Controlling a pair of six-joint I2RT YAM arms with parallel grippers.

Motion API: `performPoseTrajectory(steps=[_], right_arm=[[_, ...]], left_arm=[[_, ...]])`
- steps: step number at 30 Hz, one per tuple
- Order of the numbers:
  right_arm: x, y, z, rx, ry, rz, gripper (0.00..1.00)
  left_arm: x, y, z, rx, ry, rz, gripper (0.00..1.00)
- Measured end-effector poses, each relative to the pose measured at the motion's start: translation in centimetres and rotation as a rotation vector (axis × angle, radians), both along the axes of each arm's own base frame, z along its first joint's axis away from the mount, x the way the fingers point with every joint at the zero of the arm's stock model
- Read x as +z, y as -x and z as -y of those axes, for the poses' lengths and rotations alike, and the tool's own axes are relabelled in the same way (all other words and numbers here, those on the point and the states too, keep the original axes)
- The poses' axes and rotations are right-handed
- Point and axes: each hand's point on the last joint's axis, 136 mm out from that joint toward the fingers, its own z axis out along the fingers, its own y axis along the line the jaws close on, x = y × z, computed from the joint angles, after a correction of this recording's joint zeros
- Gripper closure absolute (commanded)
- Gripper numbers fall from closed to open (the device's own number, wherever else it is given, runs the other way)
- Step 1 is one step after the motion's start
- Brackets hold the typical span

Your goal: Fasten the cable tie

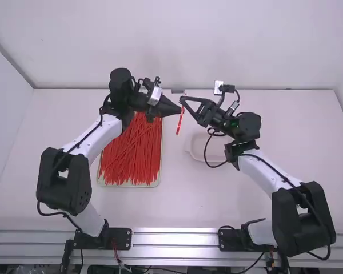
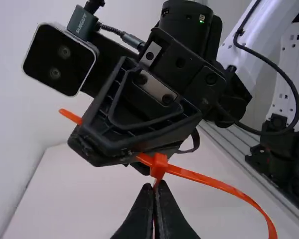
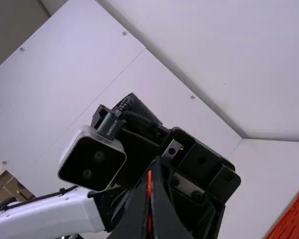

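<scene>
A single red cable tie (image 1: 180,121) hangs in the air between my two grippers, above the table's back middle. My left gripper (image 1: 175,109) is shut on it; in the left wrist view its fingertips (image 2: 153,188) pinch just below the tie's square head (image 2: 159,164), and the strap (image 2: 224,191) runs off to both sides. My right gripper (image 1: 184,101) meets it tip to tip from the right. It is shut on the tie's thin strap (image 3: 149,184), which shows between its fingers (image 3: 139,209).
A heap of red cable ties (image 1: 132,149) lies on a pale flat tray (image 1: 156,184) under the left arm. A shallow white tray (image 1: 193,146) sits beneath the right gripper. The back wall stands close behind both grippers.
</scene>
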Motion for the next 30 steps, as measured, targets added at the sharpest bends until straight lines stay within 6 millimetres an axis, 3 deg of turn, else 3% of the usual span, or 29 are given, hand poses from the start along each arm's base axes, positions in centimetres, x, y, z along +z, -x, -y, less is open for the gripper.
performPoseTrajectory(steps=[7,30], right_arm=[[-0.9,0.0,-0.2,0.025,0.020,-0.015,1.00],[-0.5,0.2,0.7,0.050,0.025,0.002,1.00]], left_arm=[[-1.4,0.4,-0.1,-0.010,-0.014,-0.059,0.98],[-4.4,2.0,-0.4,-0.022,-0.007,-0.035,0.98]])
